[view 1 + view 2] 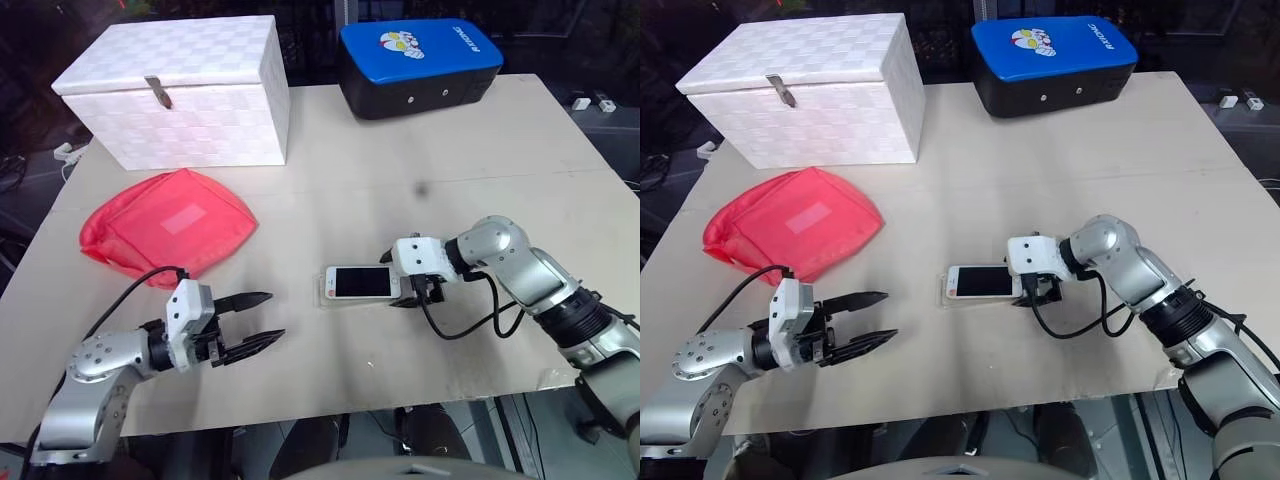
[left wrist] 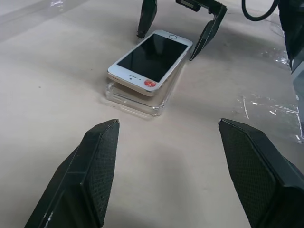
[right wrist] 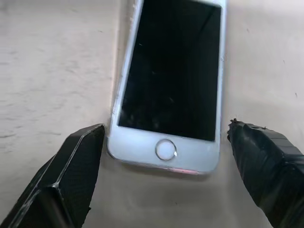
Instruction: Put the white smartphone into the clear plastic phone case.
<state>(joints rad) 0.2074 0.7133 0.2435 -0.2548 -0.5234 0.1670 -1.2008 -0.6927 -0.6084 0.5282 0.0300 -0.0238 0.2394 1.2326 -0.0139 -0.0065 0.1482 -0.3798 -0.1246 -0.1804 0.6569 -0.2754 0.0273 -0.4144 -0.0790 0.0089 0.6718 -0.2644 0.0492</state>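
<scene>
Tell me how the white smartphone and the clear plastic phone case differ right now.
The white smartphone is opaque, with a black screen; the clear plastic phone case is see-through. The smartphone lies on top, slightly askew; the case sits beneath on the table, one end sticking out. Both are flat rectangles with rounded corners.

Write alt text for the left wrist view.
A white smartphone lies screen up on top of a clear plastic phone case, askew and not seated in it. The open right end effector straddles its far end; the open left end effector hovers nearer.
</scene>
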